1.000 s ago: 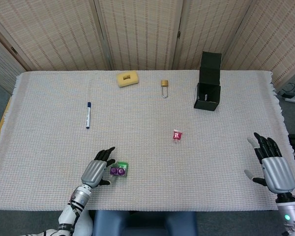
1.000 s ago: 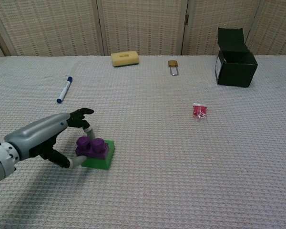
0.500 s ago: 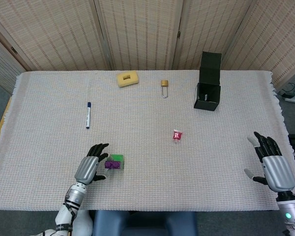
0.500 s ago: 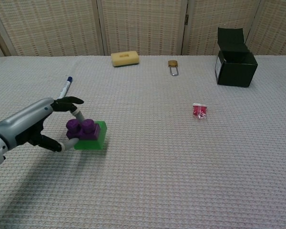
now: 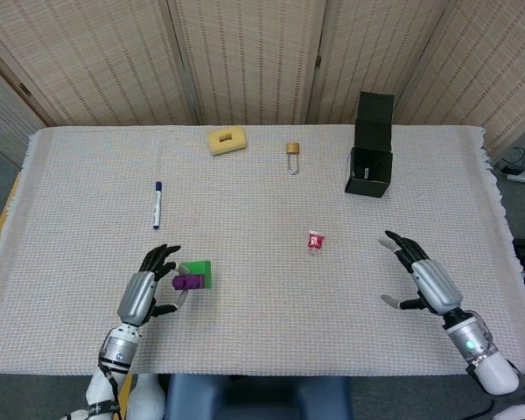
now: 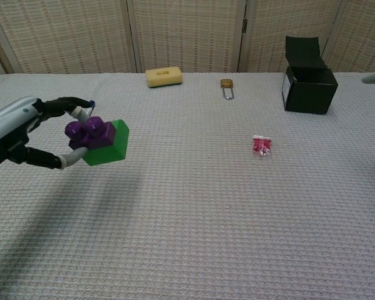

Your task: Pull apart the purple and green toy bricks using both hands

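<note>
Your left robot hand [image 6: 25, 134] has the joined bricks pinched between thumb and a finger, carried clear of the surface [image 5: 271, 297] at the near left. The purple brick [image 6: 87, 133] faces that hand and the green brick [image 6: 109, 144] sticks out on the far side, away from the palm, tilted a little in the chest view. The pair looks like small rigid plastic: light, hard, smooth-sided, so likely to twist or slip in a thin pinch once you pull. It looks as if the grip sits mostly on the purple piece, which leaves the green block's exposed faces free for the other hand. Take the green one across its flat sides, not by a corner, and pull straight away from the studs; a peeling motion may pop it loose suddenly.

Your right robot hand [image 5: 424, 276] hangs over the near right of the surface with fingers spread, holding nothing, well apart from the bricks. Between them lies a small red packet [image 5: 315, 241].

Farther back sit a blue marker [image 5: 157, 204], a padlock [image 5: 292, 155], a yellow sponge [image 5: 227, 140] and a black box [image 5: 371, 147], none near your path.
</note>
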Controlling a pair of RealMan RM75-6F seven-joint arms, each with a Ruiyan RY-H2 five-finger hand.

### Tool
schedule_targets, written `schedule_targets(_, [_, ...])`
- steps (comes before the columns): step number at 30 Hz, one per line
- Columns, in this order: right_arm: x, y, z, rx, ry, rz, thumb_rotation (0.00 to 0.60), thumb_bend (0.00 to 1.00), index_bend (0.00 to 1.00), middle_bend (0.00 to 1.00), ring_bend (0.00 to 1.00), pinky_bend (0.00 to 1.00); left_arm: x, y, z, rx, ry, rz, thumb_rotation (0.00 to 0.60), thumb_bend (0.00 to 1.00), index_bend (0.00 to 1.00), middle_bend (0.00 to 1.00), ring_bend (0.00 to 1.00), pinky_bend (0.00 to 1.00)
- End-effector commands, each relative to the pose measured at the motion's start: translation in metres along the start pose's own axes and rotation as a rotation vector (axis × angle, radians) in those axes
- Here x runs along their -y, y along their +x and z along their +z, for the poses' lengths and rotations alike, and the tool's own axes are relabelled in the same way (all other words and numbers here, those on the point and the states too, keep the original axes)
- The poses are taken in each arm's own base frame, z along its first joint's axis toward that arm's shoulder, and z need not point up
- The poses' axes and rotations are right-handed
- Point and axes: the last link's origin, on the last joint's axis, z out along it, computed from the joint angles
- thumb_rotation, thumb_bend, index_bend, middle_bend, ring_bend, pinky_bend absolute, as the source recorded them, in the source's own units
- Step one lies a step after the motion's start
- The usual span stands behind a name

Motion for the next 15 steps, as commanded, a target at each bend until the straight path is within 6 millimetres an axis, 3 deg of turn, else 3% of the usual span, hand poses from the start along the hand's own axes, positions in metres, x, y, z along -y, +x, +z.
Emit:
schedule_targets(1, [0.016,-0.038,0.048,0.136,0.134,0.261,0.6,0.27,0.0,0.0,0.0,0.0,-0.009,0.004,0.004,0.007,0.02,-0.038,0.6,0.67,0.81,0.17,0.0,0.0])
schedule_targets(5, [0.029,-0.051,0.066,0.178,0.168,0.407,0.6,0.27,0.0,0.0,0.0,0.0,-0.022,0.006,0.013,0.043,0.055,-0.106,0.6,0.67,0.81,0.17,0.0,0.0])
schedule_targets(10, [0.04,-0.068,0.088,0.184,0.195,0.518,0.6,0.27,0.0,0.0,0.0,0.0,-0.037,0.012,0.027,0.054,0.057,-0.068,0.6,0.67,0.81,0.18,0.0,0.0])
schedule_targets(15, [0.04,-0.092,0.108,0.19,0.18,0.556,0.6,0.27,0.0,0.0,0.0,0.0,-0.046,0.016,0.032,0.055,0.056,-0.057,0.6,0.68,0.81,0.18,0.0,0.0])
